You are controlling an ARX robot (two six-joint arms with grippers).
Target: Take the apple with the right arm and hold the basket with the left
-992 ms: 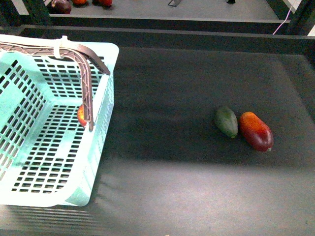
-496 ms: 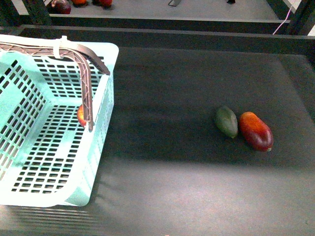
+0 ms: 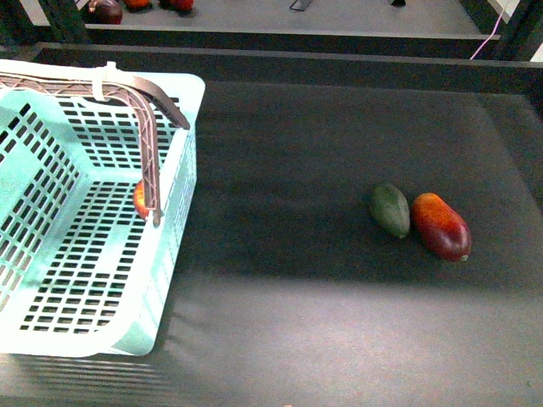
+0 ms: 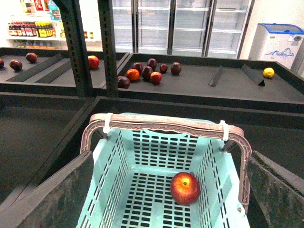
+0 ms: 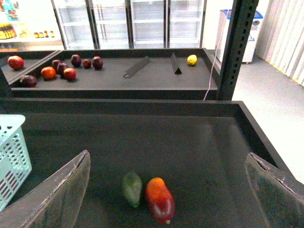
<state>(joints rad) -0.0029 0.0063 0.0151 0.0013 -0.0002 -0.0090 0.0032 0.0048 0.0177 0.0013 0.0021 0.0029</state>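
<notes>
The pale turquoise basket (image 3: 174,246) stands at the table's left, its brown-grey handle (image 3: 151,161) arching over the far-right corner. The red apple (image 3: 139,200) lies inside on the basket floor against the right wall, mostly hidden by that handle in the front view. The left wrist view shows the apple (image 4: 185,188) whole, stem dimple up. My left gripper (image 4: 170,154) hangs open above the basket (image 4: 142,142), one finger on each side. My right gripper (image 5: 168,154) is open over the dark mat, away from the basket (image 5: 12,152), whose corner shows at the edge. Neither arm appears in the front view.
A dark green avocado (image 3: 389,209) and a red-orange mango (image 3: 441,225) lie side by side on the mat at the right, below my right gripper. A raised dark wall (image 3: 339,66) borders the table's far edge. Several fruits (image 4: 147,73) sit on the shelf beyond.
</notes>
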